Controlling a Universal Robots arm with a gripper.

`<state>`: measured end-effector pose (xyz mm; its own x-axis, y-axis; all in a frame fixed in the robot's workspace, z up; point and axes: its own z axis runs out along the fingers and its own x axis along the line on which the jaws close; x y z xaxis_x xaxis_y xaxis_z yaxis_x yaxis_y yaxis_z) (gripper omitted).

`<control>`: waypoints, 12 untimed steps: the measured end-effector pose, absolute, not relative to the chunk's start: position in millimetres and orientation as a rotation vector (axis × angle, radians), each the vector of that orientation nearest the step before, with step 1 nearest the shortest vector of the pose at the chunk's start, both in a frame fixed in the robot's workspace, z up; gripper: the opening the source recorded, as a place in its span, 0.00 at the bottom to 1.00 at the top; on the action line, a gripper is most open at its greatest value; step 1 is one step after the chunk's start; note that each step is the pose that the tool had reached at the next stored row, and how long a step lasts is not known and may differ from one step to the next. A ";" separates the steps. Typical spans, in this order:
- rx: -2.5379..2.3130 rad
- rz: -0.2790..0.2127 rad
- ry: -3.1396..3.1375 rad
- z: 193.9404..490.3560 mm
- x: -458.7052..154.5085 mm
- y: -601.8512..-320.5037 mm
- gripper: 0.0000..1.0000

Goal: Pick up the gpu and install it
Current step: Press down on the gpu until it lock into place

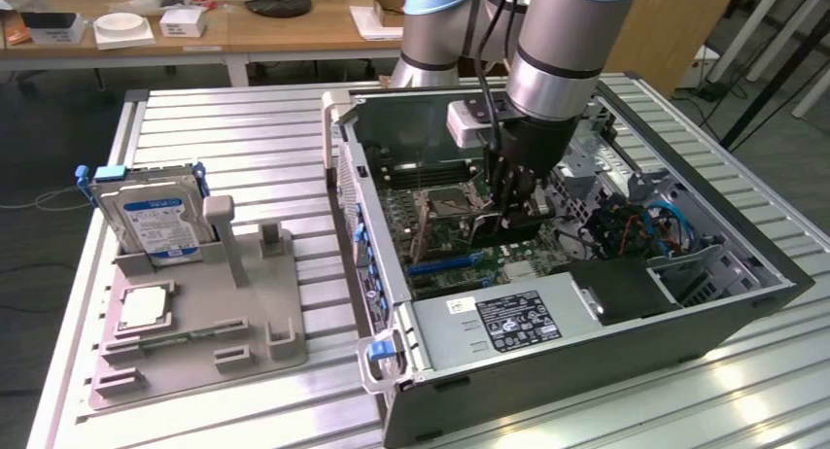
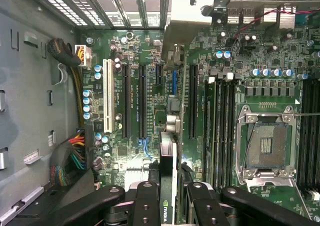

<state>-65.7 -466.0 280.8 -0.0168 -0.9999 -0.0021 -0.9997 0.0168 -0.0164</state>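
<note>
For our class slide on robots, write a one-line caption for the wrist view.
Gripper holds the graphics card edge-on above the motherboard slots.

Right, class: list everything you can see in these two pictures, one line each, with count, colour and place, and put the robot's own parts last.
gpu: one, dark card seen edge-on with a green logo, held between the fingers above the motherboard slots.
computer case: one, dark grey, open, on the table at the exterior view's right.
motherboard: one, green, inside the case.
CPU socket: one, silver frame, empty, on the motherboard.
power supply: one, silver with a black label, in the case's near corner.
hard drive: one, silver with a blue-white label, upright in the grey holder.
grey holder: one, on the table at the exterior view's left.
square chip: one, silver, lying on the holder.
table: one, ribbed metal.
gripper: one, black, inside the case, shut on the gpu.
</note>
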 end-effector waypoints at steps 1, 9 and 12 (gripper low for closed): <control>-2.193 -0.018 2.230 280.7 -65.7 -466.0 0.26; -2.196 -0.018 2.227 280.7 -65.7 -466.0 0.26; -2.197 -0.018 2.226 280.6 -65.7 -466.0 0.26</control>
